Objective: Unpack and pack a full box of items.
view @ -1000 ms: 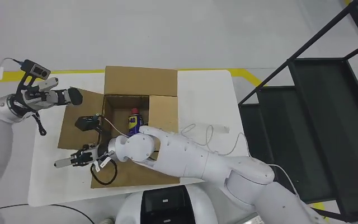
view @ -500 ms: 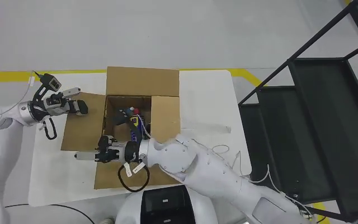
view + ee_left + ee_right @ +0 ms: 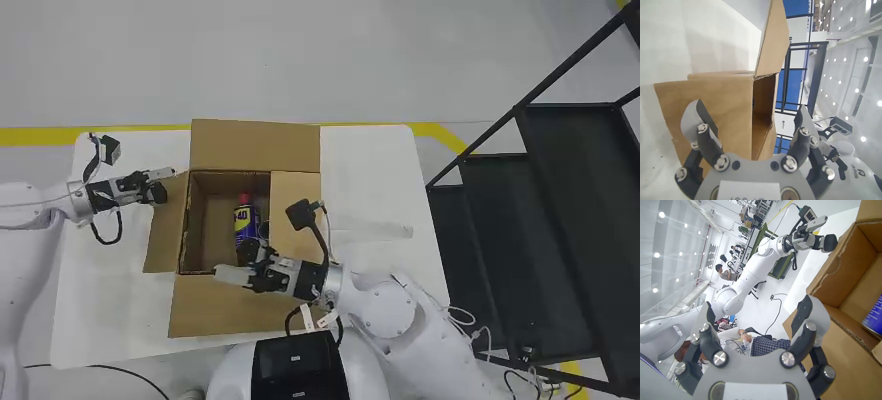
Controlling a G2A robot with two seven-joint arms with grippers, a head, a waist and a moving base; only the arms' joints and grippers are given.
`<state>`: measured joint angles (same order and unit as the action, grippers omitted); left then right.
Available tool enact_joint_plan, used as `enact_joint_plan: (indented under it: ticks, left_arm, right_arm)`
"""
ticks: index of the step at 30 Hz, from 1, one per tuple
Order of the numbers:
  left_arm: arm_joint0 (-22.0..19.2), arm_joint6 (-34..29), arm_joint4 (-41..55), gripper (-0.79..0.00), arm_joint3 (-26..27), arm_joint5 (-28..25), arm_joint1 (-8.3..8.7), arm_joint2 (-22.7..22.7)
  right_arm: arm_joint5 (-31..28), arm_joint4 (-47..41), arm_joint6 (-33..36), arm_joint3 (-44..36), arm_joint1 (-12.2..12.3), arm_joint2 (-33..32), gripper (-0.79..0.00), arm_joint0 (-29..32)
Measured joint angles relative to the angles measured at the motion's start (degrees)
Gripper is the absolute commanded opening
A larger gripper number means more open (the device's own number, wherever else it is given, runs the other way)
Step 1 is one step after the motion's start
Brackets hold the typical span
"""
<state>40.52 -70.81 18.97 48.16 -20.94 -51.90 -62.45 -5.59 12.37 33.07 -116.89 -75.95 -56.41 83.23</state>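
The white bench (image 3: 370,170) carries an open brown cardboard box (image 3: 255,145), plain and matt. Its far, near and left flaps are folded outward and its right flap seems partly raised. A ragged, torn line is seen along one upper edge of the box (image 3: 848,370) in the right wrist view. The box is judged to be light and nearly emptied, so it could be shoved across the bench or tipped if a raised flap were caught. The left end effector (image 3: 155,185) is held just outside the box's left flap, with its fingers spread apart and nothing between them. The left wrist view shows the left end effector (image 3: 747,111) facing the side of the box (image 3: 715,106), so a snag on that flap is the nearest risk. The right end effector (image 3: 228,272) is placed over the box's near wall, likewise parted and empty (image 3: 757,306). Inside the box, toward its right wall, 1 spray can (image 3: 240,222) is seen, blue and yellow with a red cap. Whether it stands or leans cannot be told. Its smooth round body could be knocked over by a careless reach or could slip from a shallow grip, and the right flap beside it could be struck on the way in.
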Motion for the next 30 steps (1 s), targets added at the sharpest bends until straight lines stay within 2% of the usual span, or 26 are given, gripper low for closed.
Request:
enact_joint_plan:
  ticks: [12,17,20,24,30]
  left_arm:
    - [-0.7,-2.0,1.0,0.000,0.4,-1.2,-1.25,2.2]
    - [-1.1,-5.6,4.0,0.000,3.0,-2.6,-0.54,-0.4]
    - [-0.7,-7.4,5.5,0.000,7.4,-2.9,0.30,-2.9]
    - [0.8,-9.7,7.1,0.000,16.8,-1.1,1.10,-5.1]
    - [2.7,-6.8,4.9,0.000,29.1,2.8,0.81,-2.9]
  right_arm:
    - [-0.9,-2.2,1.4,1.3,0.7,-1.4,0.000,0.7]
    - [-0.8,-2.4,1.5,1.7,1.0,-1.6,0.000,0.9]
    - [-1.2,-2.4,1.1,1.1,1.2,-2.2,0.000,1.8]
    - [-2.2,-2.1,0.1,-0.1,1.7,-3.6,0.000,3.8]
    - [-3.6,-2.3,-2.2,-2.2,2.6,-7.3,0.000,8.4]
